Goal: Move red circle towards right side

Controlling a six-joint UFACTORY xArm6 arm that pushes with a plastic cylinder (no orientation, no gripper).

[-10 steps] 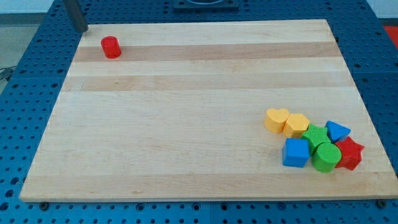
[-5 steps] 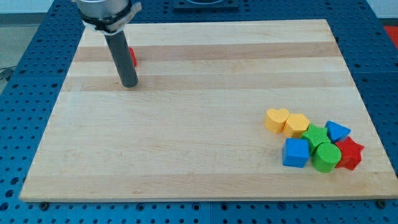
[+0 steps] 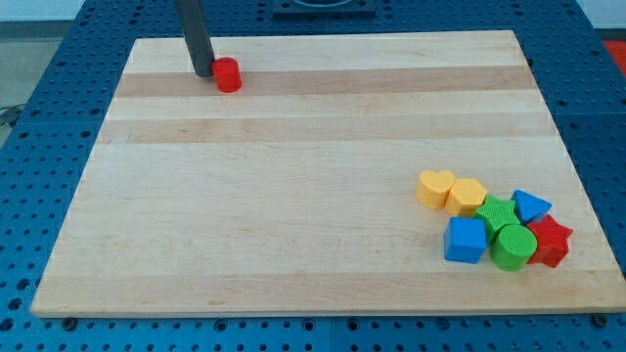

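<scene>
Near the counter's (image 3: 293, 196) top-left corner, my tip (image 3: 201, 72) rests against the left side of the red circle (image 3: 228, 74), placed to push it rightward; there are no fingers to report.

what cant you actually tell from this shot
- Camera view: the rod above my tip is cut off by the view's top edge, so the arm is unseen.
- Whether my tip touches the red circle or stops just short at its left: the gap is too small to judge.
- The green block in the cluster is partly covered by the green cylinder; its shape is unclear.
</scene>
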